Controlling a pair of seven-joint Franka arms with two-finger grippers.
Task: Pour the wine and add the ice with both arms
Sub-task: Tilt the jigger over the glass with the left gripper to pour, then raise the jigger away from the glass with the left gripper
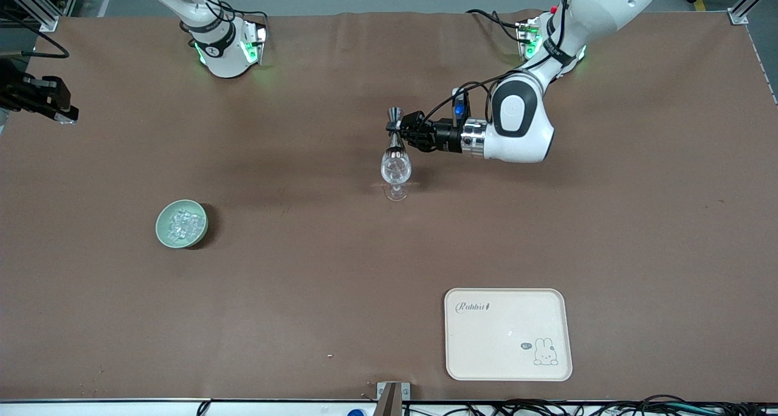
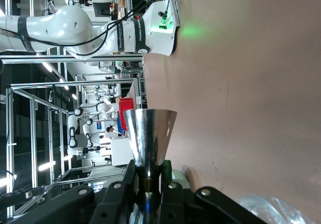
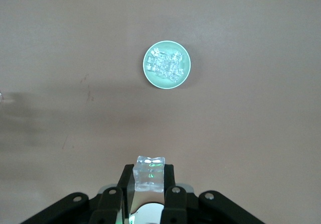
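Observation:
My left gripper (image 1: 403, 128) is shut on the narrow waist of a metal double-cone jigger (image 1: 395, 131), which it holds tilted over a clear wine glass (image 1: 395, 170) standing mid-table. In the left wrist view the jigger (image 2: 150, 131) shines between the fingers (image 2: 131, 181), and the glass (image 2: 273, 211) shows at the frame's edge. My right gripper (image 3: 149, 181) is high over the table, shut on one clear ice cube (image 3: 149, 173). More ice (image 3: 166, 66) fills the pale green bowl (image 3: 148, 76) below it. In the front view that bowl (image 1: 159, 224) sits toward the right arm's end of the table.
A cream tray (image 1: 508, 334) with a rabbit print lies near the front camera, toward the left arm's end. Both arm bases (image 1: 228, 48) stand along the table's edge farthest from the front camera. Brown cloth covers the table.

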